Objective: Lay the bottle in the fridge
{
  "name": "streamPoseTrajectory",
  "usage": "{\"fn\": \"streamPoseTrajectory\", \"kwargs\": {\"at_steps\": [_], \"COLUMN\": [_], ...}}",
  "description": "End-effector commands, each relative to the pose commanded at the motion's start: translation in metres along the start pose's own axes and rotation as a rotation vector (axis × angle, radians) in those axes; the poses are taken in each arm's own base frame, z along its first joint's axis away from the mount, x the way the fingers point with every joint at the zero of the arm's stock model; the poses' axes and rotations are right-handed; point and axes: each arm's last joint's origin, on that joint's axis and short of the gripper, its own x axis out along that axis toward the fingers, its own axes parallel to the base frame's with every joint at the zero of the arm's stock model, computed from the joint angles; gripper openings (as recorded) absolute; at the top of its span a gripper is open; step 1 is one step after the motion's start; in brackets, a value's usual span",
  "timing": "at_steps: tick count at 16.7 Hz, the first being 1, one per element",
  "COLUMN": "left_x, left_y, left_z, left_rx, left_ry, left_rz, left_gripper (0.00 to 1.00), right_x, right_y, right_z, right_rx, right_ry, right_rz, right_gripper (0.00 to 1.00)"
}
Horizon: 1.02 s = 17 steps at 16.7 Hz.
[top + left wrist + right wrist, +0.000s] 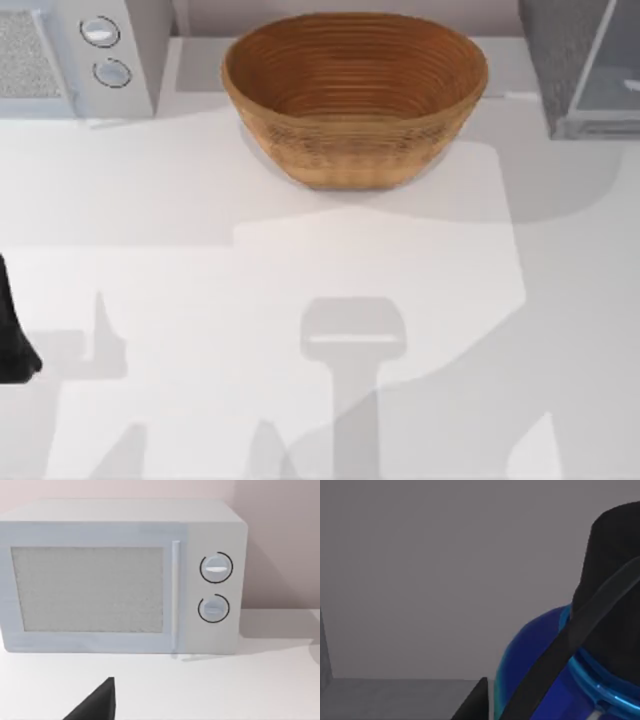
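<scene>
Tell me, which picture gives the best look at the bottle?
The right wrist view: the bottle sits close up, with its blue shoulder, black cap and thin loop, against grey walls. The top view gives the basket and fridge, the left wrist view a box with two dials.

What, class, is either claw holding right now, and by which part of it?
It cannot be told. The right wrist view shows the bottle very near, black cap and loop against a grey surface, but no grip on it is visible. The left arm sits at the table's left edge.

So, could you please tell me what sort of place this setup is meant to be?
Probably a mock kitchen counter: a microwave with two dials, a fridge at the top view's right, and a woven basket between them.
</scene>
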Motion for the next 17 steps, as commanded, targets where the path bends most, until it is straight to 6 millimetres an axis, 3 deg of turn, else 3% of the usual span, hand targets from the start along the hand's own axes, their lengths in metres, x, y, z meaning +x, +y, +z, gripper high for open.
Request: {"fn": "streamPoseTrajectory", "kwargs": {"at_steps": [3,8,17], "left_x": [0.0,0.0,0.0], "left_y": [0.0,0.0,0.0], "left_z": [0.0,0.0,0.0], "left_rx": [0.0,0.0,0.0], "left_ry": [0.0,0.0,0.0], "left_rz": [0.0,0.0,0.0], "left_gripper": [1.0,1.0,1.0], "right_x": [0.017,0.02,0.02], "right_y": [0.003,0.004,0.004], "right_z": [-0.008,-0.009,-0.009], "right_rx": [0.009,0.009,0.009], "right_ry": [0.03,0.031,0.031], "right_rz": [-0.001,-0.001,-0.001], "right_gripper": [0.01,0.01,0.68]}}
